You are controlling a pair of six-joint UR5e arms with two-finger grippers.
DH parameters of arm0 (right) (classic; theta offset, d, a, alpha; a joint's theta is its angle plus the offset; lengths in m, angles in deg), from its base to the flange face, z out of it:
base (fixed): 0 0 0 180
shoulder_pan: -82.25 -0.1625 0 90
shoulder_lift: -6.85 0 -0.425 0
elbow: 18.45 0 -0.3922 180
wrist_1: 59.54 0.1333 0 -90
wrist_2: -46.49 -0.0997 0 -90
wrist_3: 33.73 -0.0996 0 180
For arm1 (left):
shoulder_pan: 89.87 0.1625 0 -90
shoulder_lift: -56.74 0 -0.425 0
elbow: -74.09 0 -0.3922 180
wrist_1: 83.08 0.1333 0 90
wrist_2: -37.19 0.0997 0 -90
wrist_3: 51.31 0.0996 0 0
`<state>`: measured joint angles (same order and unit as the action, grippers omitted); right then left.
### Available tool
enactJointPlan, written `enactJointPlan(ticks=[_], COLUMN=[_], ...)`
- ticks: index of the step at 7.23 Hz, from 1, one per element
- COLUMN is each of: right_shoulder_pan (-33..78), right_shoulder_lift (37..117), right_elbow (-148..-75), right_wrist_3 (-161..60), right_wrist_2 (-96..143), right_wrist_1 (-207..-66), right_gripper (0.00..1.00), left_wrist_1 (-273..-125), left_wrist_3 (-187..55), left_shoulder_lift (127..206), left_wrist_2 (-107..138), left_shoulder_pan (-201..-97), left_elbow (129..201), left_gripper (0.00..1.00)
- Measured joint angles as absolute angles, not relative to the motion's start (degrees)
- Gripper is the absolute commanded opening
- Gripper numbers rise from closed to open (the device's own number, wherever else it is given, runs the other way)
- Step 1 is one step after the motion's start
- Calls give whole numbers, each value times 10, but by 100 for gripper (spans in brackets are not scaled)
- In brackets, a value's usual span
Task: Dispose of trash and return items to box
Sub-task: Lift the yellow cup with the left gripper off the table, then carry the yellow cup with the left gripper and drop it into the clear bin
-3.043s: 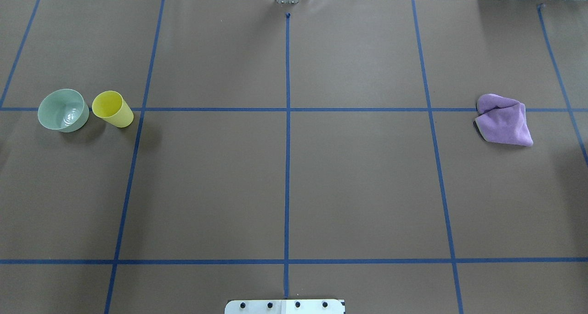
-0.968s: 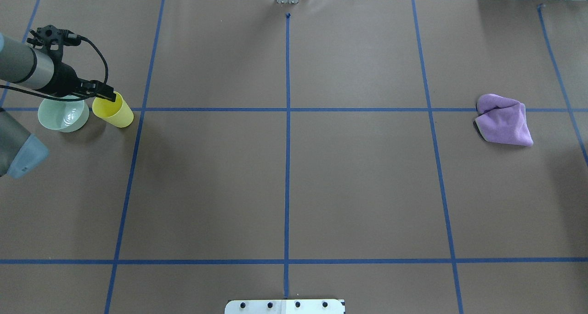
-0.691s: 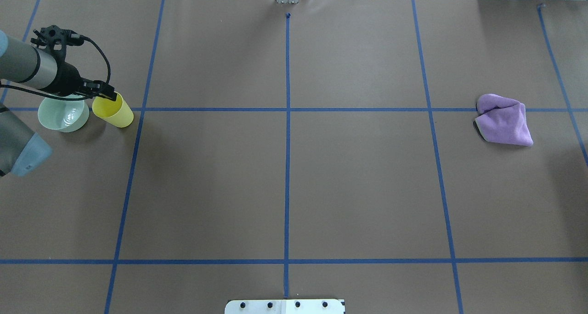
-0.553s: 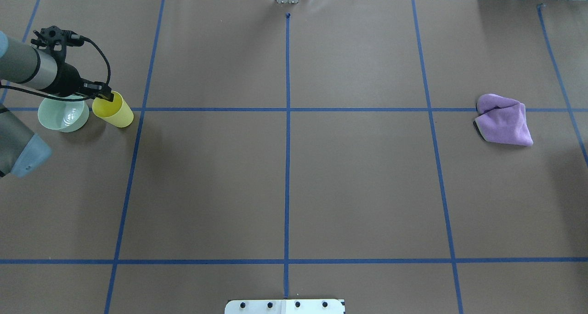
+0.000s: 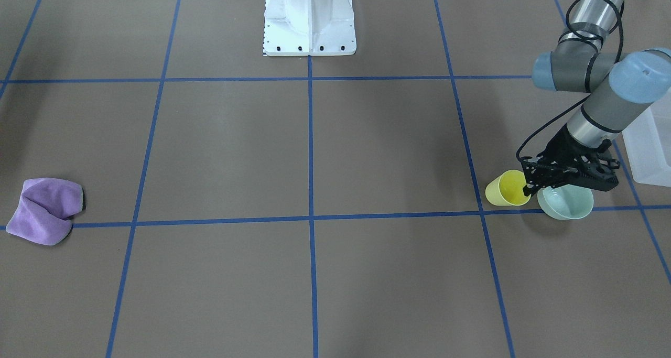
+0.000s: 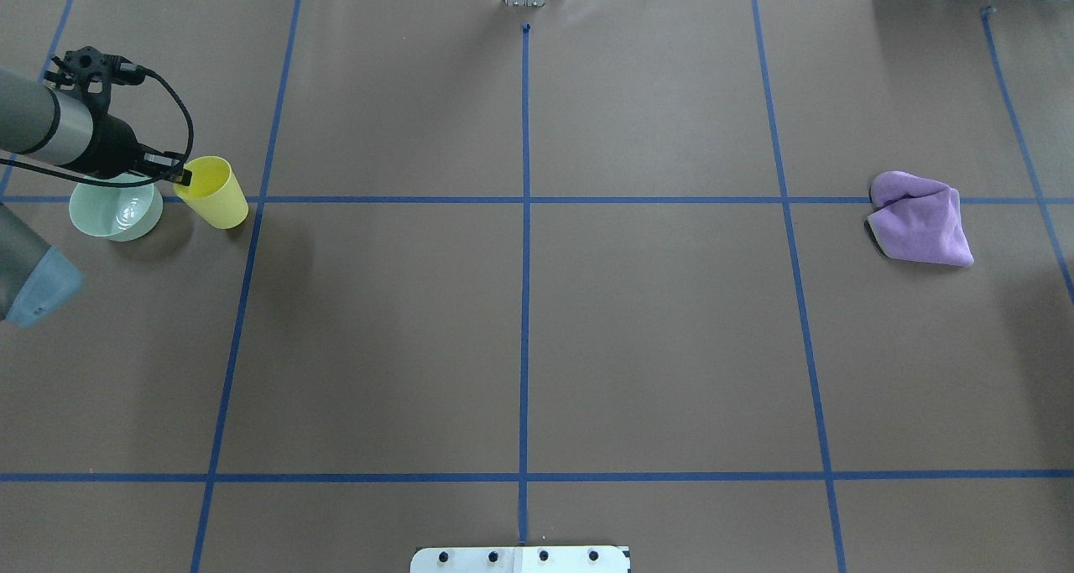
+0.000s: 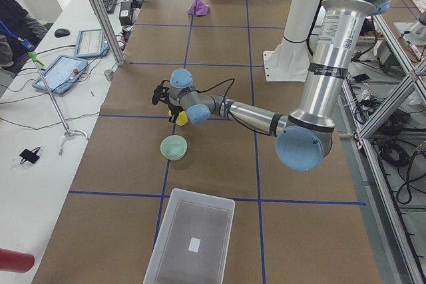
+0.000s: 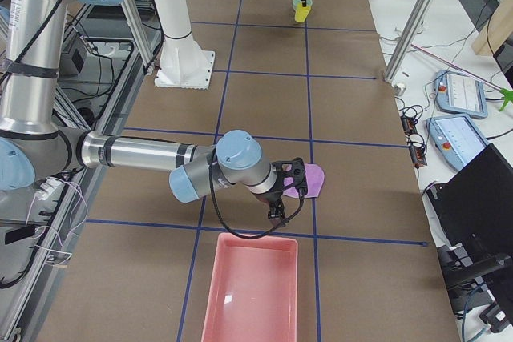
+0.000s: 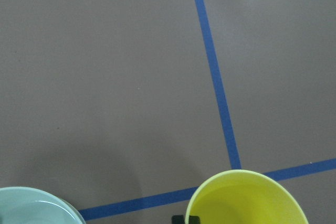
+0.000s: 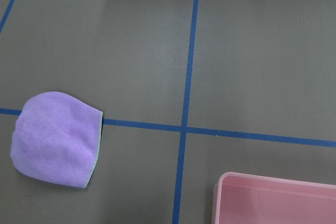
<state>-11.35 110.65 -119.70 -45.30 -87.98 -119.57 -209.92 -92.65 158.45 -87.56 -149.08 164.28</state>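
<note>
The yellow cup (image 6: 213, 192) stands beside the mint-green bowl (image 6: 115, 210) at the table's left. My left gripper (image 6: 178, 173) is shut on the cup's rim on the side toward the bowl, with one finger inside the cup (image 5: 507, 188). The left wrist view shows the cup (image 9: 247, 199) and the bowl's edge (image 9: 31, 206) at the bottom. The bowl (image 5: 567, 202) rests on the table below the wrist. The frosted white box (image 7: 190, 241) stands at the table's left end, its corner also in the front view (image 5: 650, 148). My right gripper (image 8: 276, 212) hovers near a purple cloth (image 8: 313, 179); I cannot tell if it is open.
The purple cloth (image 6: 921, 219) lies crumpled at the table's right, also in the right wrist view (image 10: 52, 137). A pink bin (image 8: 248, 290) stands at the table's right end (image 10: 273, 200). The robot's white base (image 5: 309, 17) is at the near middle edge.
The left arm came in from the left and closed on the yellow cup's rim. In the last half second the cup shifted slightly right and away while the gripper moved slightly left. The bowl and cloth stayed put.
</note>
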Motion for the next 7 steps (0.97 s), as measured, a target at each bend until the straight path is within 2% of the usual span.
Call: enactJointPlan(ticks=[4,7], right_shoulder_pan=[-113,-113], right_shoulder_lift=[1107,1108], right_elbow=[-1196,-1194], right_wrist_3=[-453,-453], right_wrist_2=[-881,-881], right_wrist_1=[-1197,-1197], right_gripper=[100,100], left_wrist_1=[-2002,-1880], left_wrist_3=[-614,-268], left_shoulder_lift=[1530,1490], left_wrist_2=[-1000,-1001], left_shoulder_pan=[-1677,-1811], left_elbow=[1661,1631], left_gripper=[0,0])
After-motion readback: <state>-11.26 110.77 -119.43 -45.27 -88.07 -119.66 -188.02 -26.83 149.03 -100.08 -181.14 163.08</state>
